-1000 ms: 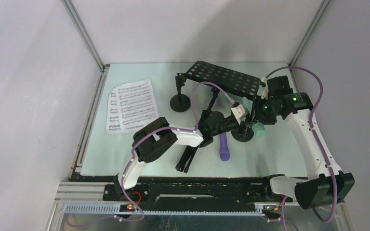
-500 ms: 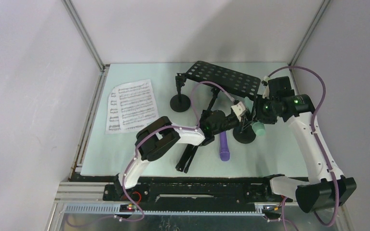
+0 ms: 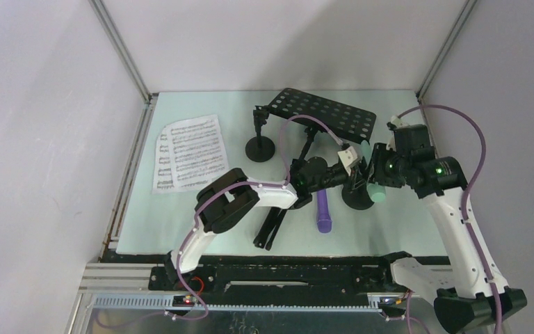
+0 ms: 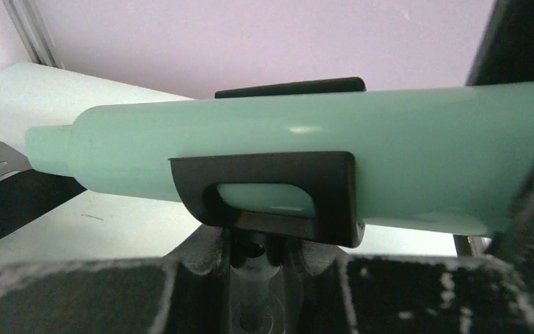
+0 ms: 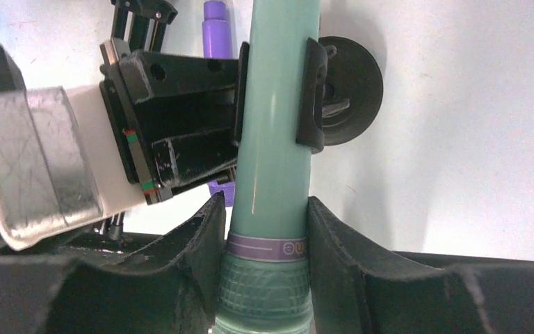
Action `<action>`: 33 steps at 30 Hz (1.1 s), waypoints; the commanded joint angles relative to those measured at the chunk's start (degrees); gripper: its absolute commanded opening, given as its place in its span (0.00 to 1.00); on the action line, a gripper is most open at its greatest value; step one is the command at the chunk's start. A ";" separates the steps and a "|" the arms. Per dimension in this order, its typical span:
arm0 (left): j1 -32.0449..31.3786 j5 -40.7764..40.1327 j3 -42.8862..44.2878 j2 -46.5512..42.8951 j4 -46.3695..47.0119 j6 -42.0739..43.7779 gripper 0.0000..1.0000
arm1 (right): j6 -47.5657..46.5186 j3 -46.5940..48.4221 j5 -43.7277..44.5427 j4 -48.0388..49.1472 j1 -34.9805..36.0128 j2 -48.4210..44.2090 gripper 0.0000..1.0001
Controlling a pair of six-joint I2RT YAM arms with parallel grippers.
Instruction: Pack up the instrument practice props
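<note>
The mint-green microphone [image 5: 272,132] sits in the black clip [image 4: 268,195] of a round-based mic holder [image 5: 353,89]. My right gripper [image 5: 268,229] is shut on the microphone just below its meshed head. My left gripper [image 4: 259,261] is shut on the holder's thin stem under the clip. From above, both grippers meet at this holder [image 3: 357,198], the left gripper [image 3: 353,177] on its left and the right gripper [image 3: 377,182] on its right. The purple microphone [image 3: 323,212] lies flat nearby. A second mic holder [image 3: 259,145] stands farther back, and the sheet-music pages [image 3: 189,152] lie at the left.
The black perforated music rack plate [image 3: 323,115] stands tilted at the back, just behind both grippers. A folded black piece [image 3: 270,226] lies on the pale mat under my left arm. Metal frame posts and white walls close in the back and both sides.
My left gripper has closed on the holder's stem. My right arm has shifted a little to the right and nearer, with the mint-green microphone still in its grip.
</note>
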 commanded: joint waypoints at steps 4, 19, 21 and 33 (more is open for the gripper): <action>4.99 -12.15 7.04 -0.09 -5.97 -0.73 0.00 | 2.87 -2.38 -9.02 -12.45 4.63 -8.26 0.00; 6.57 -13.47 8.54 0.92 -8.05 -3.94 0.00 | 3.81 -2.48 -14.03 -17.54 4.94 -17.08 0.00; 6.62 -13.03 8.54 1.04 -8.01 -3.88 0.00 | 3.96 -2.41 -14.63 -18.00 4.93 -18.17 0.00; 6.49 -0.27 7.42 -0.26 -7.70 -3.49 0.31 | 5.39 -2.05 -10.64 -14.23 4.96 -20.56 0.00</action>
